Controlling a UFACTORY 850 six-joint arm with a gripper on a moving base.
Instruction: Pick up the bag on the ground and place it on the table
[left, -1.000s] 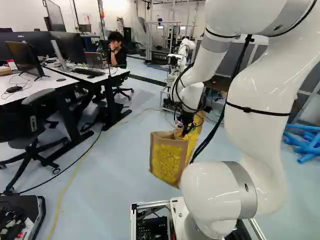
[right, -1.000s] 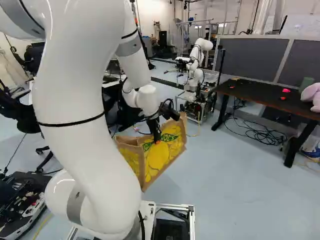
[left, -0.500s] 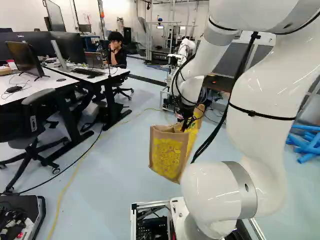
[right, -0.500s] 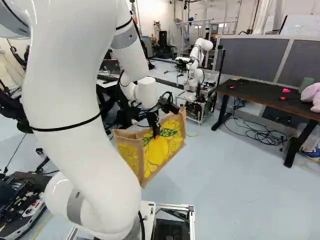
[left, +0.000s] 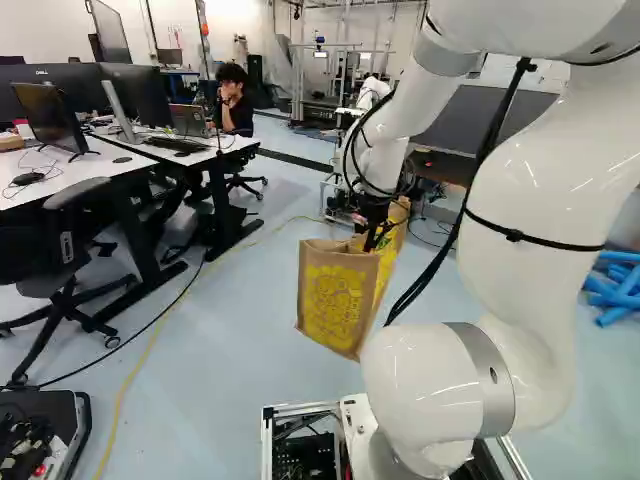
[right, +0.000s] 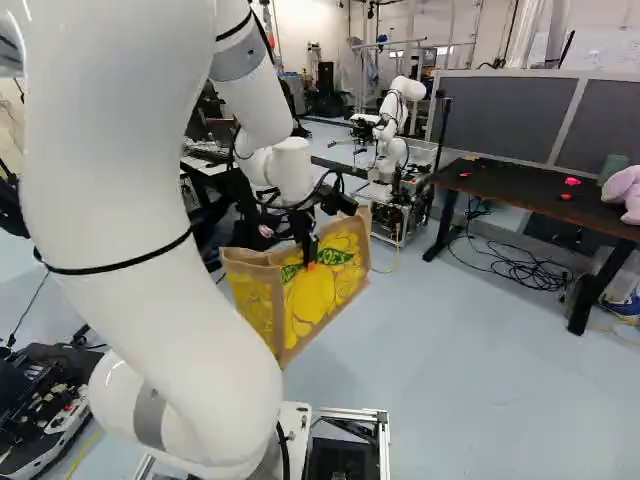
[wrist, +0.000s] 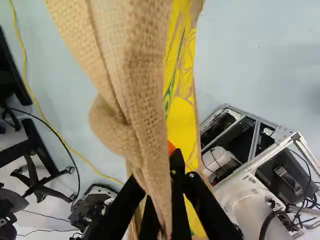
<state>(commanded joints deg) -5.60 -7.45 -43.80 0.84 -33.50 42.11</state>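
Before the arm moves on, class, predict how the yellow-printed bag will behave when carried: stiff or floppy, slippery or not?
The bag will probably flex a little: its printed sides look fairly flat, yet its cloth folds near the gripper. The coarse weave suggests it isn't slippery. Held by its upper edge, it may swing or tilt.

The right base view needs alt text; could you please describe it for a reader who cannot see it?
A white robot arm at the left holds a tan bag with yellow print by its rim in its black gripper. A dark table with a pink soft toy stands at the right, another robot farther back.
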